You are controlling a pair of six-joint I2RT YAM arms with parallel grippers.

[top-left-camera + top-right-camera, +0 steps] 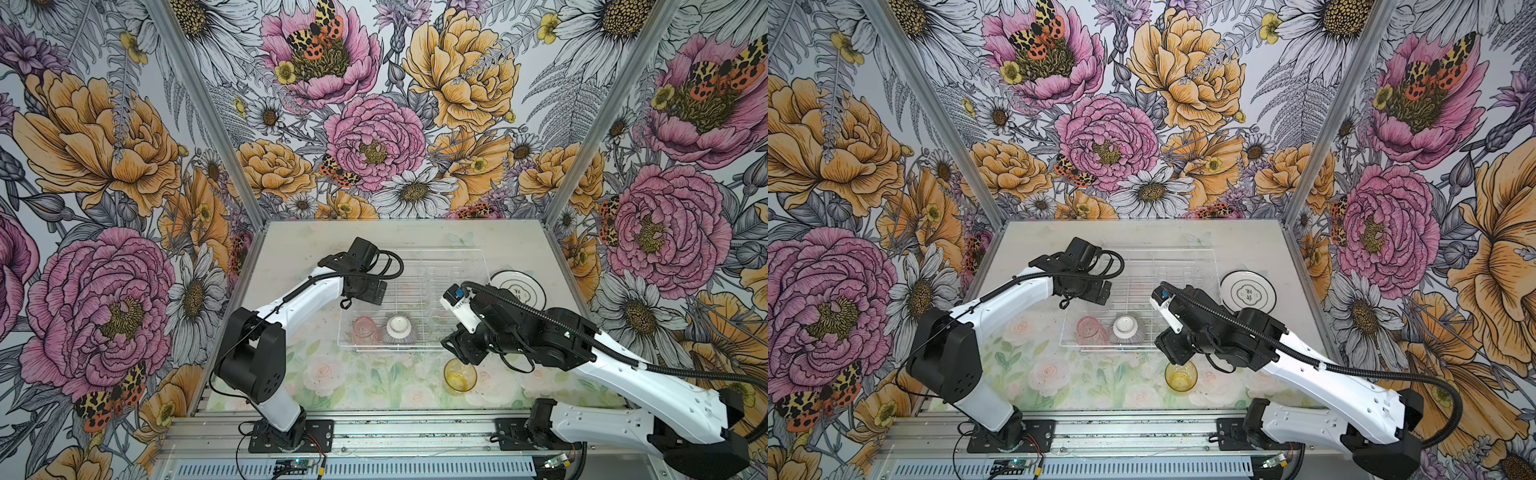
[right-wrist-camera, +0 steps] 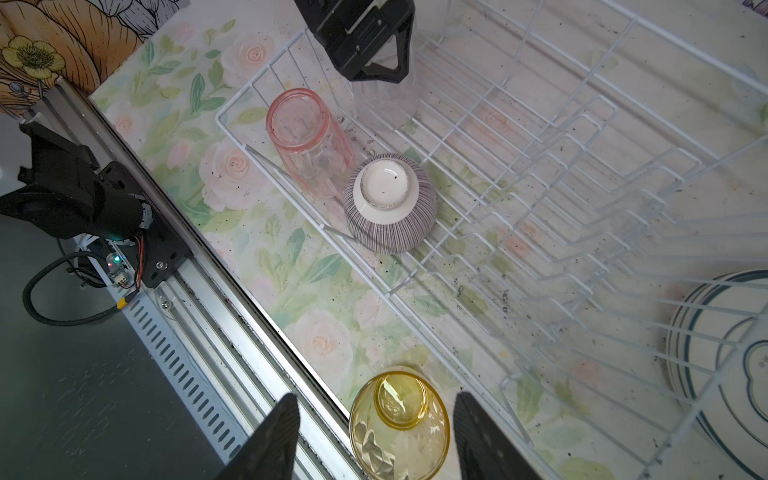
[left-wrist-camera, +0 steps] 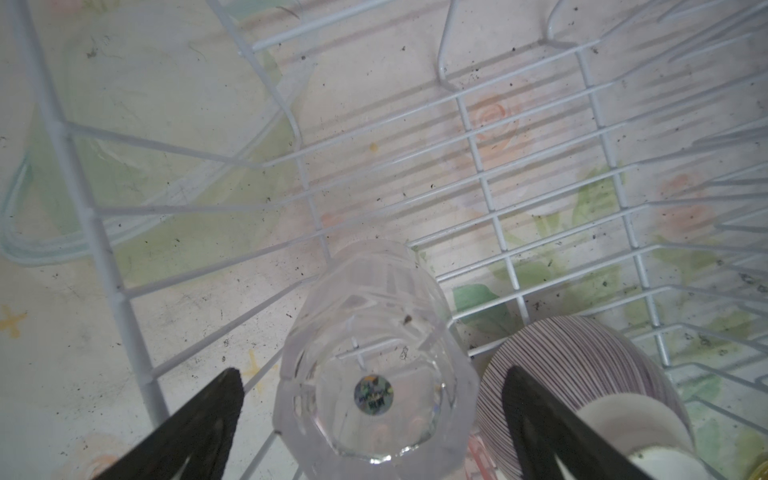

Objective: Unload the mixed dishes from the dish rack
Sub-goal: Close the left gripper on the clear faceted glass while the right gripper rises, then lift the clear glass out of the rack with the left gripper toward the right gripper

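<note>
Dish rack [image 1: 424, 282]: mid-table, plate prongs bare; three items left inside, all at its near-left end. Plate stack [image 1: 1248, 291]: out, flat on table just beside rack's right side; count not readable. Striped bowl [image 2: 390, 199]: in rack, upside down, foot up, by near wall; close against pink tumbler [image 2: 307, 141], contact not confirmable; pink tumbler stands on the left-arm side of it. Clear tumbler [image 3: 374, 374]: in rack, on end, long axis vertical, just beyond those two; sticker end faces wrist cam. Amber tumbler [image 2: 399, 419]: out, on end on table, in front of rack's near-right corner.

L gripper [image 3: 372, 371]: jaws wide apart, pointing down, straddling clear tumbler; gap visible each side, no contact; one finger [image 3: 540, 415] hangs close to bowl. R gripper [image 2: 376, 395]: jaws apart well above amber tumbler, not around it; nothing held.

Assessment: next pick = clear tumbler; sits centred under L gripper, axis in line w/ approach; L arm far nearer than R. Needs short descent, then close; risk: finger nudging bowl.
</note>
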